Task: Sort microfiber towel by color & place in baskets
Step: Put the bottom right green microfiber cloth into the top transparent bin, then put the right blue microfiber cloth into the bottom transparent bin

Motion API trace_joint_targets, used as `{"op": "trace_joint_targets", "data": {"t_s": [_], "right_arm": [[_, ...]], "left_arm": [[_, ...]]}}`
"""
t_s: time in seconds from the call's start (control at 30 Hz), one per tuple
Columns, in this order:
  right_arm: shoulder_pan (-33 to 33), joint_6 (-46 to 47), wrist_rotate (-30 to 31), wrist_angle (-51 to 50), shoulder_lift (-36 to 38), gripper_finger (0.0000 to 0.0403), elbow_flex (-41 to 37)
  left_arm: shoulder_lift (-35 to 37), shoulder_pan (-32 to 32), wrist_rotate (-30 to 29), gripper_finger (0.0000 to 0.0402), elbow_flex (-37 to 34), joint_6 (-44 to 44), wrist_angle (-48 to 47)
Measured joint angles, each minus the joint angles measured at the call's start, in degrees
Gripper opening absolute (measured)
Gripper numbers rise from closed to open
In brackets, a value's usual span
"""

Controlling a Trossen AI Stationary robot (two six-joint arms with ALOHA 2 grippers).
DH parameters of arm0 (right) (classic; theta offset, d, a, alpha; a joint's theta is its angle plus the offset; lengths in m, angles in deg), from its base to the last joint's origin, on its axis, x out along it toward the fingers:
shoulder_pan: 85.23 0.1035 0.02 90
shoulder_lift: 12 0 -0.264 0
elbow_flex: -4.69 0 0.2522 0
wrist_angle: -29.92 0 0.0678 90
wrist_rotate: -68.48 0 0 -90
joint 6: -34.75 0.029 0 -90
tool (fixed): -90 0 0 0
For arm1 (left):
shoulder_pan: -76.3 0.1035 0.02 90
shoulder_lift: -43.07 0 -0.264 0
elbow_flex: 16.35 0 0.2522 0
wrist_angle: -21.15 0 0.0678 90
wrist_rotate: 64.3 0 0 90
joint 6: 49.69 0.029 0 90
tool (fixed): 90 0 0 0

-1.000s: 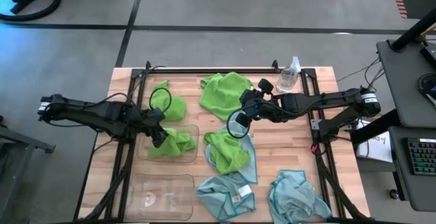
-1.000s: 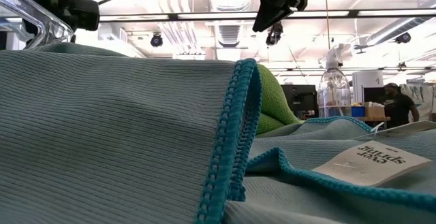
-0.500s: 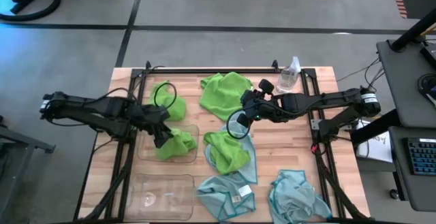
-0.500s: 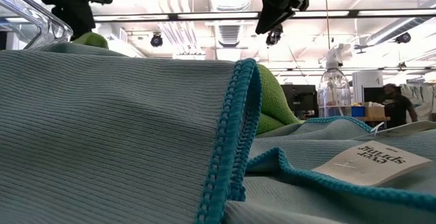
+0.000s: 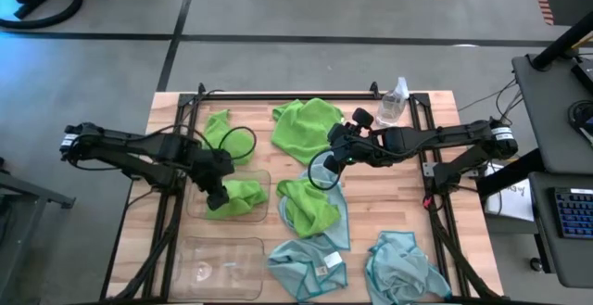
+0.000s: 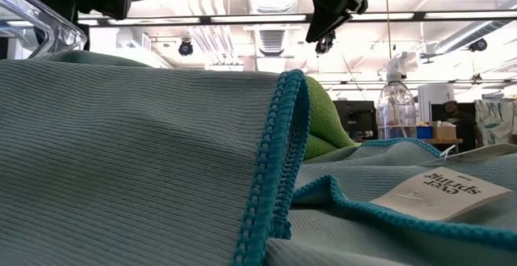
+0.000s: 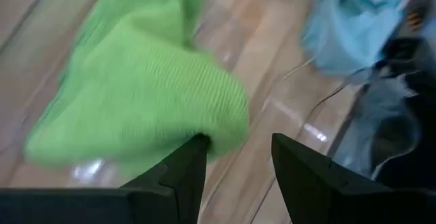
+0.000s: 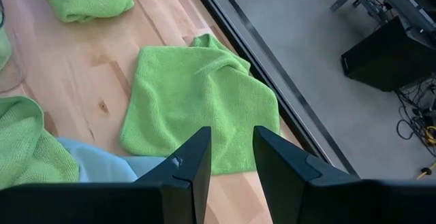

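A lime green microfiber towel [image 5: 239,195] lies bunched in the far clear basket [image 5: 194,183]. My left gripper [image 5: 215,197] hovers open over that towel's left part; in the left wrist view the towel [image 7: 146,88] reaches up to one fingertip of my left gripper [image 7: 238,142]. The near basket [image 5: 222,266] holds nothing. My right gripper [image 5: 334,152] stands open in mid-table above bare wood, between a spread green towel [image 5: 306,124] and a green towel [image 5: 308,203] that lies on a teal one [image 5: 341,220]. Another green towel [image 5: 219,127] lies beyond the far basket. My left gripper stands open over the green towel in the far basket. One fingertip [image 7: 196,148] shows right at the towel's edge [image 7: 225,125], and I cannot tell whether it touches. The towel rests on the basket's floor.
Two teal towels [image 5: 309,264] [image 5: 400,268] lie at the near edge, one with a white tag [image 6: 440,193] close to the low camera. A clear spray bottle [image 5: 394,103] stands at the far right. Black frame rails [image 5: 171,157] run along both table sides.
The green towel that hung below my left gripper has dropped into the far basket and lies there flatter; in the low view it no longer shows under the gripper. My left gripper has shifted slightly toward the table's near edge.
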Motion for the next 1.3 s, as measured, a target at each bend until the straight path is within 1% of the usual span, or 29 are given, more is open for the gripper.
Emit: {"op": "trace_joint_targets", "data": {"t_s": [0.07,0.1,0.17,0.2,0.23,0.33,0.37,0.43,0.57,0.63,0.73,0.87,0.97,1.03,1.2,1.3], "right_arm": [[0.0,0.0,0.0,0.0,0.0,0.0106,0.0],[0.0,0.0,0.0,0.0,0.0,0.0107,0.0],[0.0,0.0,0.0,-0.1,0.0,0.0107,0.0],[0.0,0.0,0.0,-0.3,0.0,0.0106,0.0],[0.0,0.0,0.0,-0.6,0.0,0.0105,0.0],[0.0,0.0,0.0,-1.4,0.0,0.0102,0.0],[0.0,0.0,0.0,-1.6,0.0,0.0102,0.0],[0.0,0.0,0.0,-2.1,0.0,0.0104,0.0],[0.0,0.1,0.0,-2.3,0.0,0.0103,0.0],[0.0,0.9,0.0,-2.5,0.0,0.0101,0.0],[0.0,1.5,0.0,-3.2,0.0,0.0098,0.0],[0.0,1.0,-0.7,-3.3,0.0,0.0098,0.0],[0.0,0.9,-4.0,-3.5,0.0,0.0095,0.0],[0.0,0.9,-5.0,-3.6,0.1,0.0095,0.0],[0.0,2.1,-5.6,-5.7,0.1,0.0093,0.0],[0.0,4.7,-6.1,-8.5,0.1,0.0093,-0.1]], "left_arm": [[-1.3,0.0,-1.1,0.0151,1.7,1.2,-3.5],[-2.0,0.0,-2.9,0.0151,2.6,1.9,-4.9],[-3.2,0.0,-9.7,0.0151,4.8,1.9,-7.6],[-3.8,0.0,-12.1,0.0151,5.8,1.8,-8.8],[-4.3,0.1,-12.5,0.0151,6.7,2.2,-9.4],[-5.3,-0.1,-10.6,0.0151,9.2,5.2,-9.5],[-5.7,-0.1,-11.3,0.0151,10.2,5.4,-9.6],[-6.5,0.0,-15.9,0.0151,12.1,5.7,-9.8],[-8.0,0.0,-27.9,0.0151,15.5,8.2,-11.1],[-8.4,0.1,-31.2,0.0151,16.3,9.7,-11.3],[-8.4,0.3,-34.3,0.0151,16.7,10.9,-10.4],[-7.0,0.3,-35.6,0.0151,16.0,13.3,-6.3],[-5.7,0.3,-35.6,0.0151,15.4,15.1,-4.3],[-5.0,0.3,-36.3,0.0151,14.8,16.0,-3.7],[-3.1,0.3,-37.6,0.0151,11.8,17.4,-1.1],[-2.4,0.3,-37.6,0.0151,10.0,17.4,-0.2]]}}
